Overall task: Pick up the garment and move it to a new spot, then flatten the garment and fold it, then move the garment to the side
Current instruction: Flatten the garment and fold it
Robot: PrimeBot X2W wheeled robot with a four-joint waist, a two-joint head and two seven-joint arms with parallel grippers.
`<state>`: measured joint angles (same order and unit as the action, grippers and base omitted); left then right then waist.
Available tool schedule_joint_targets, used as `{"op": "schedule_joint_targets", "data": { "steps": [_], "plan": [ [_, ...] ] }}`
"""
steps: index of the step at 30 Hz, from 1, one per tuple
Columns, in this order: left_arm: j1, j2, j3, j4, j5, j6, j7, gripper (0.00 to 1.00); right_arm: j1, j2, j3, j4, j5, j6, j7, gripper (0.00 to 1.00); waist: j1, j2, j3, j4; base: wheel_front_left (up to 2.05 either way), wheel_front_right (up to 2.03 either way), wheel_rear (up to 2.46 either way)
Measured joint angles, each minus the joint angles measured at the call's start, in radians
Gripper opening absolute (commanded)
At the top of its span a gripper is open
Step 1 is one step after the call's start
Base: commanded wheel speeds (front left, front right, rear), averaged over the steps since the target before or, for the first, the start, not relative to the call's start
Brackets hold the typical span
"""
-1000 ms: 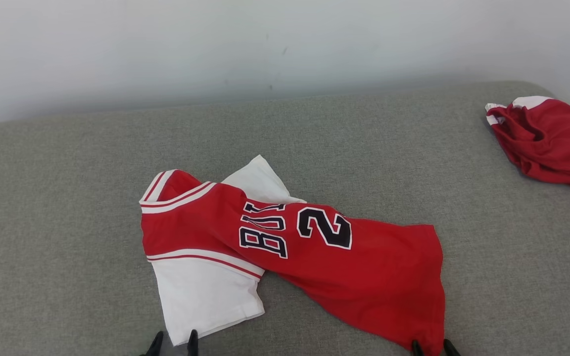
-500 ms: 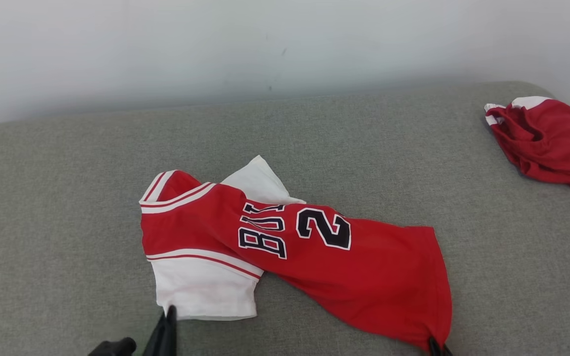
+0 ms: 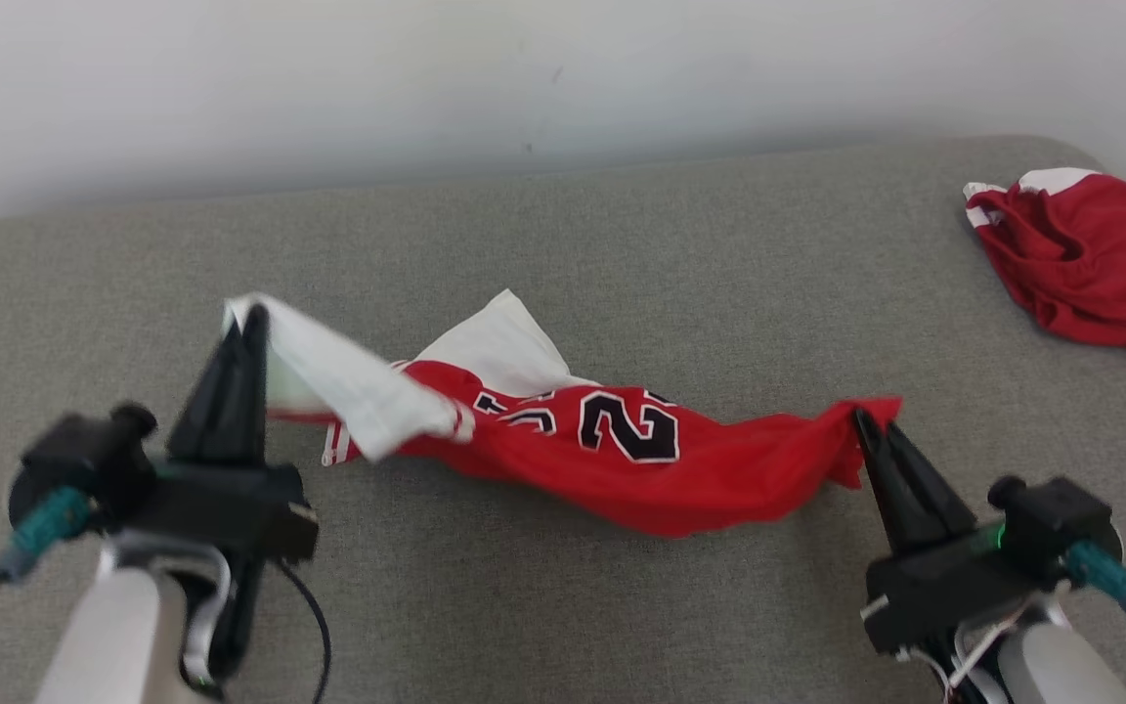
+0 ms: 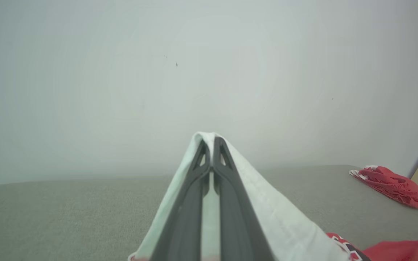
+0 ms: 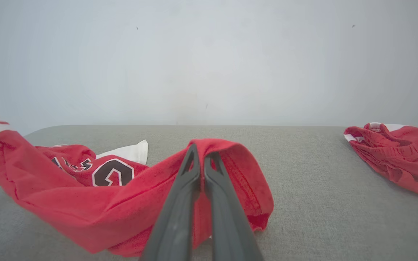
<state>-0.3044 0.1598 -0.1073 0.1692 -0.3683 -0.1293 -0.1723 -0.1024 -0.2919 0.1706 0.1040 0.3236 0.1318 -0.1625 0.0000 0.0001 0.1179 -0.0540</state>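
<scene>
Head view, centre: lifting jersey (image 3: 622,460) off pad (image 3: 563,606) by two ends. Clamped shut on white sleeve (image 3: 358,391) at 9 o'clock with left gripper (image 3: 248,315); pinched shut on red hem (image 3: 842,445) at 3 o'clock with right gripper (image 3: 861,416). Sagging mid-span, seemingly resting on pad at centre. Risks, judged: slipping out of left pinch, thin bite on sleeve edge only; twisting on pull, held by unmatched corners, so no flat lay; dragging belly across pad, bunching. Also straying toward second red garment (image 3: 1091,264) at 2 o'clock, mixing piles.
</scene>
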Motion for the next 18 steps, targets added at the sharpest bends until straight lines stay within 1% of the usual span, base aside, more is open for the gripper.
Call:
{"op": "schedule_joint_targets", "data": {
  "steps": [4,8,10,11,13,15,17,18],
  "plan": [
    [-0.189,0.069,-0.009,-0.032,-0.058,0.000,0.078,0.00,-0.178,-0.039,0.045,0.019,0.046,0.000,0.030,0.00,0.0000,0.0000,0.033,-0.003,0.00,0.00,0.00],
    [-0.413,0.134,-0.034,-0.008,-0.097,0.000,0.144,0.00,-0.402,-0.082,0.080,0.070,0.089,0.000,0.060,0.00,0.0001,0.0000,0.088,-0.008,0.00,0.00,0.00],
    [-0.542,0.154,-0.055,0.035,-0.113,0.000,0.175,0.00,-0.533,-0.102,0.091,0.104,0.111,0.000,0.075,0.00,0.0002,0.0001,0.123,-0.010,0.00,0.00,0.00],
    [-0.606,0.155,-0.060,0.060,-0.129,-0.001,0.183,0.00,-0.602,-0.110,0.095,0.123,0.129,0.000,0.089,0.00,0.0002,0.0001,0.141,-0.011,0.00,0.00,0.00],
    [-0.740,0.170,-0.082,0.120,-0.139,-0.002,0.205,0.00,-0.737,-0.115,0.096,0.165,0.181,0.000,0.112,0.00,0.0004,0.0002,0.181,-0.012,0.00,0.00,0.00],
    [-0.874,0.193,-0.122,0.172,-0.131,-0.002,0.210,0.00,-0.865,-0.123,0.105,0.215,0.220,0.000,0.144,0.00,0.0004,0.0001,0.221,-0.014,0.00,0.00,0.00],
    [-1.001,0.198,-0.139,0.236,-0.133,-0.002,0.207,0.00,-0.987,-0.122,0.108,0.266,0.257,0.000,0.172,0.00,0.0004,0.0001,0.263,-0.017,0.00,0.00,0.00],
    [-1.127,0.206,-0.162,0.294,-0.130,-0.002,0.199,0.00,-1.105,-0.117,0.106,0.321,0.301,0.000,0.196,0.00,0.0005,0.0002,0.305,-0.020,0.00,0.00,0.00]
  ]
}}
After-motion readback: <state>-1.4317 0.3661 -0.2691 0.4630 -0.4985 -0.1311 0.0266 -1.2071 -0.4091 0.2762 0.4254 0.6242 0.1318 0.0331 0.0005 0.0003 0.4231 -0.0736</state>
